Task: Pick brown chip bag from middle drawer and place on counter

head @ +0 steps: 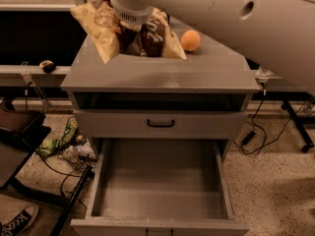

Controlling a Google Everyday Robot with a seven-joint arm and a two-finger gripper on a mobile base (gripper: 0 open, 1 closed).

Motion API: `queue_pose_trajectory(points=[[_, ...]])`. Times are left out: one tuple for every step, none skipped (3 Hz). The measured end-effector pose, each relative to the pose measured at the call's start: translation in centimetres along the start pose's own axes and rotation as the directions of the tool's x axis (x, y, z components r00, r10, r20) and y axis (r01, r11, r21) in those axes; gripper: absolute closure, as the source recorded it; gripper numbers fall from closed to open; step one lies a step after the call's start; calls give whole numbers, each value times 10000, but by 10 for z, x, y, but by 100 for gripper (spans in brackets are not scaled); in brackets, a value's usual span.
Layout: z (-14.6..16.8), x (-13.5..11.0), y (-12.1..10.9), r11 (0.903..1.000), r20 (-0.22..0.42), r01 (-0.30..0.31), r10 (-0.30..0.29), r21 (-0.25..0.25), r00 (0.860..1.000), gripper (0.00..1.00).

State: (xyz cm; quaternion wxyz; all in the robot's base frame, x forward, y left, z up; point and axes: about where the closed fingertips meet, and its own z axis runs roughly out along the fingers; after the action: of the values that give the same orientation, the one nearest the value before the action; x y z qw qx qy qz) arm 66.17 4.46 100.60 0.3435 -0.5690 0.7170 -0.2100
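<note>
Gripper (132, 32), fingers clamped together on brown chip bag (104, 27), over counter (162, 73); orange (190, 40) at bag's 3 o'clock; middle drawer (160, 186) open at 6 o'clock.

A lab or workshop (loose cables (247, 138) on speckled floor (275, 186)), gripper (132, 33) above the counter (162, 73).

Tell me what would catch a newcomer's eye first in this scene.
The big white arm at the top, its gripper clamped on the crinkled brown chip bag over the grey counter. Next, the orange just right of the bag, and the pulled-out drawer gaping empty below.
</note>
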Motion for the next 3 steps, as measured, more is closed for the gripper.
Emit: queue_pose_trajectory(points=[[19, -6, -18, 9996, 410, -193, 185, 202, 9990, 100], [66, 11, -11, 9974, 799, -708, 698, 108, 9944, 88], [68, 1, -17, 9967, 1267, -745, 698, 331, 9895, 72]])
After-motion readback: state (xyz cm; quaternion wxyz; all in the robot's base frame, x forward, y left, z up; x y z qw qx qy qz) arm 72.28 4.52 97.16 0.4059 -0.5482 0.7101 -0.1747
